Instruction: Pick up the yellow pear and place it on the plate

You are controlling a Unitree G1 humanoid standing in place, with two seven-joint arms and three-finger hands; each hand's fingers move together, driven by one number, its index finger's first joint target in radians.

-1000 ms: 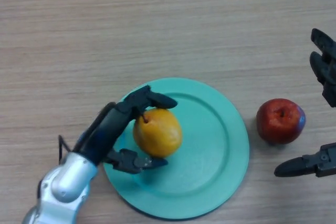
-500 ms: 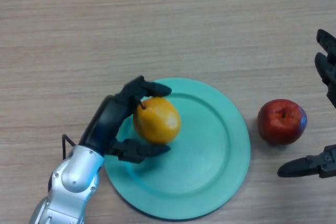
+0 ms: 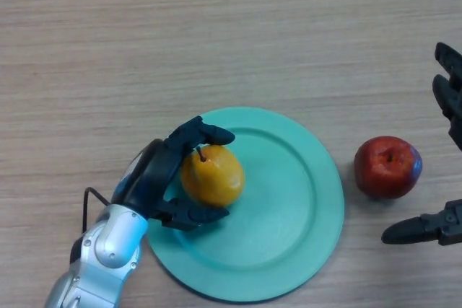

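The yellow pear (image 3: 214, 177) stands with its stem up over the left part of the teal plate (image 3: 289, 207). My left hand (image 3: 157, 174) comes in from the lower left and is curled round the pear, fingers over its top and thumb under its near side. I cannot tell whether the pear rests on the plate or hangs just above it. My right hand (image 3: 449, 106) shows at the right edge, fingers straight and spread, holding nothing.
A red apple (image 3: 388, 166) lies on the wooden table (image 3: 216, 34) just right of the plate, below and just left of my right hand, which hovers well above the table.
My left hand with the pear has shifted slightly left and toward the near side of the plate, and its wrist has turned. The right hand and apple have barely moved.
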